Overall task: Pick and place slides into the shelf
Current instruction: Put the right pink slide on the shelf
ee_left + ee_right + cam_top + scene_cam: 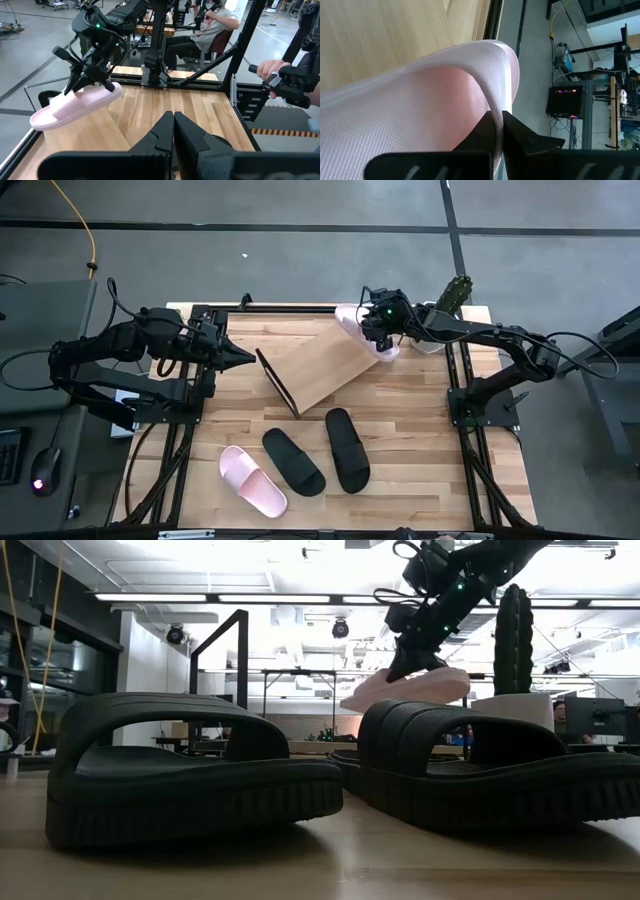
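Nearest, at 6 o'clock of the table: one pale pink open-toe slide (252,481) and two black wide-strap slides (292,461) (347,449), lying free.
Mid-table: slanted light-wood shelf board on black wire frame (325,370), long axis running 8 to 2 o'clock.
At 9 o'clock: left gripper (247,358), fingers pressed together, idle.
Farthest, at 1 o'clock: right gripper (381,338), pinching the strap of the second pale pink slide (75,105), held in the air over the shelf's upper end.

Right end effector (381,340) raised at far edge, fingers pinched together, left end effector (243,357) closed, idle at left
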